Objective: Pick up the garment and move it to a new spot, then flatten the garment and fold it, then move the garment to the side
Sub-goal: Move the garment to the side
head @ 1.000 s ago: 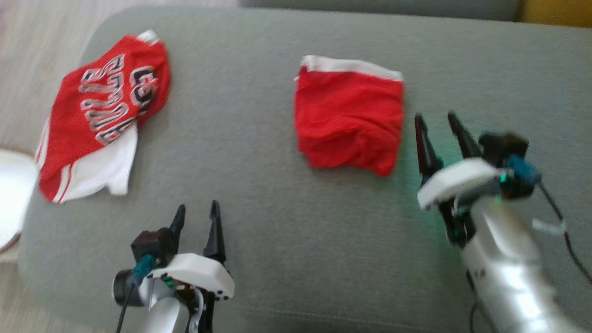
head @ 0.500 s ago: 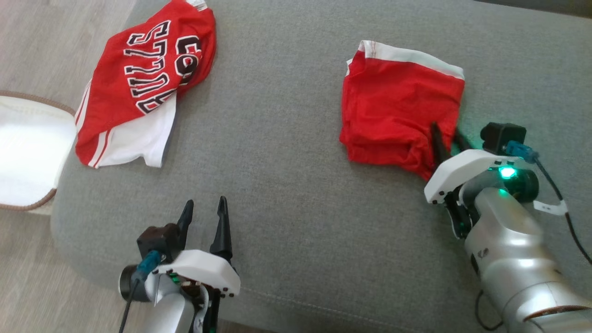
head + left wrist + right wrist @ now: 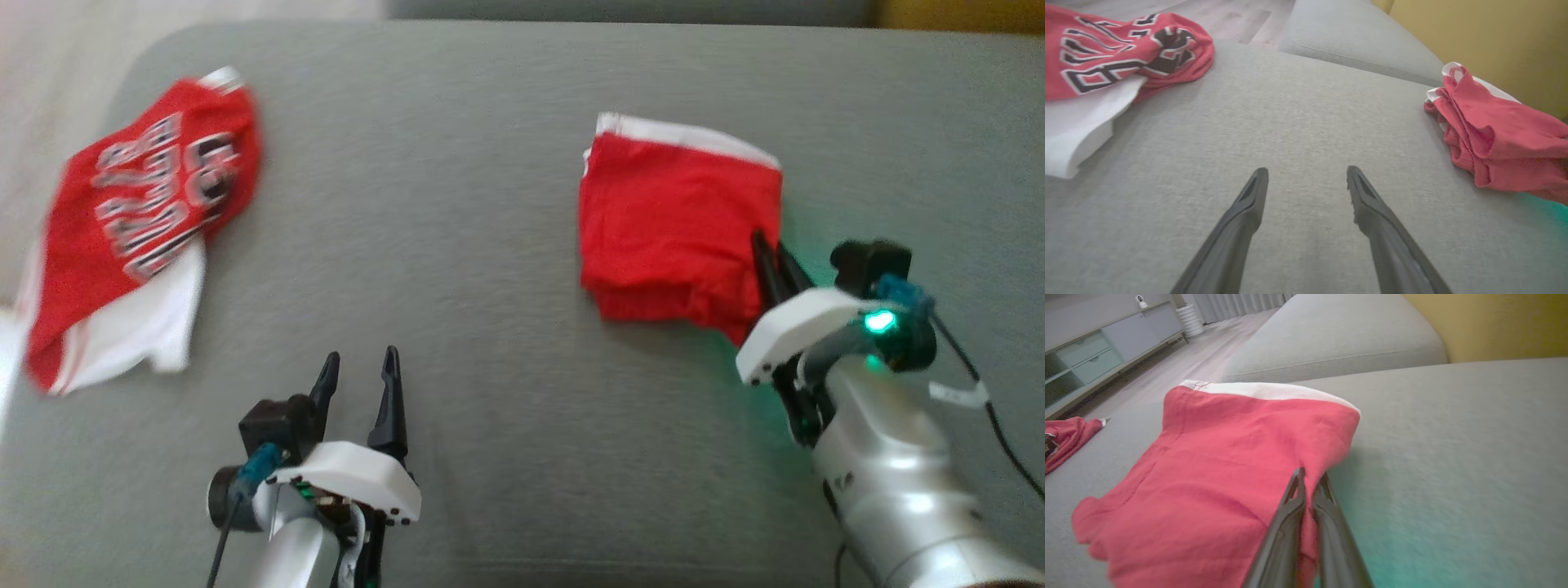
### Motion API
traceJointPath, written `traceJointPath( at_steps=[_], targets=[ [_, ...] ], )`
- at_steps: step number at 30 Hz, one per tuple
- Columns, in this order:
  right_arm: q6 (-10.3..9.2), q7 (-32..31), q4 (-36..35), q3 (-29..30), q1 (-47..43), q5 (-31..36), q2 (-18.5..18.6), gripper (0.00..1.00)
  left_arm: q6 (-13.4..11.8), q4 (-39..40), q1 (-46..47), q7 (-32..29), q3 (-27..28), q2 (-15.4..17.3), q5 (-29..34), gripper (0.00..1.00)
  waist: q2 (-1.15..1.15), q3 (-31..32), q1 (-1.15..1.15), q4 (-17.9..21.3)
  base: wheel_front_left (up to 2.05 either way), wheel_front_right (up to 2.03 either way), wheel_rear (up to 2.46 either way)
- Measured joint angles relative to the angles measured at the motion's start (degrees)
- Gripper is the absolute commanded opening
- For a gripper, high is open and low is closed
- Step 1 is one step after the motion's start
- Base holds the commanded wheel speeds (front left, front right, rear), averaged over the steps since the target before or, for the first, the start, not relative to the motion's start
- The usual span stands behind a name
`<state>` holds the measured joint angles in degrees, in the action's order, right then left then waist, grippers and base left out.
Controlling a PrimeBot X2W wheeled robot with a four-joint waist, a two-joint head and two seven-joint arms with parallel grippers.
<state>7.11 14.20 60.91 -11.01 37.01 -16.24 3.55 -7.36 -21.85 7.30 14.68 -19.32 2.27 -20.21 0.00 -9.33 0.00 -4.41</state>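
Since a second earlier, the right gripper (image 3: 769,245) has gone from spread fingers beside the garment (image 3: 669,220) to a pinch on it. Its two dark fingers now lie pressed together with red cloth caught between them, at the garment's right edge near its front right corner. The garment is a folded red piece with a white band along its far edge, and it lies on the right half of the grey cushion (image 3: 473,245). In the right wrist view the pinched edge looks slightly raised, with shadow beneath, while the rest lies on the cushion. A green lamp on the right wrist tints the cushion beside the pinch. The left gripper (image 3: 361,355) hangs over the cushion's front part, left of centre, with its fingers spread wide, nothing between them and their tips pointing toward the back edge. A red jersey (image 3: 139,220) with black-and-white lettering and a white panel lies crumpled at the cushion's left edge, well apart from the garment. The head view is blurred on this side. Beyond the back edge are a second cushion (image 3: 1331,335) and a yellow wall (image 3: 1494,36).
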Motion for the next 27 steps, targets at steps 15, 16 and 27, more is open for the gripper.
traceJointPath(
  at_steps=[15,16,27],
  targets=[
    [0.0,0.0,-6.8,-12.3,-3.8,-7.9,0.0,0.0,1.7,-0.4,5.1,0.0,1.1,0.1,3.0,1.0,0.0,-0.1,0.0,25.4,0.0,0.0,0.0],
    [0.0,0.0,-7.0,-12.8,-3.9,-8.2,0.0,0.0,1.9,-0.5,5.2,0.0,1.0,0.1,3.0,1.0,0.0,-0.3,0.0,26.9,0.0,0.0,0.0],
    [0.0,0.0,-4.7,-12.7,-0.7,-4.2,0.4,0.0,2.9,-2.1,7.3,0.0,-0.4,0.1,5.0,1.0,0.0,-5.6,0.0,32.7,0.0,0.0,0.0]
  ],
)
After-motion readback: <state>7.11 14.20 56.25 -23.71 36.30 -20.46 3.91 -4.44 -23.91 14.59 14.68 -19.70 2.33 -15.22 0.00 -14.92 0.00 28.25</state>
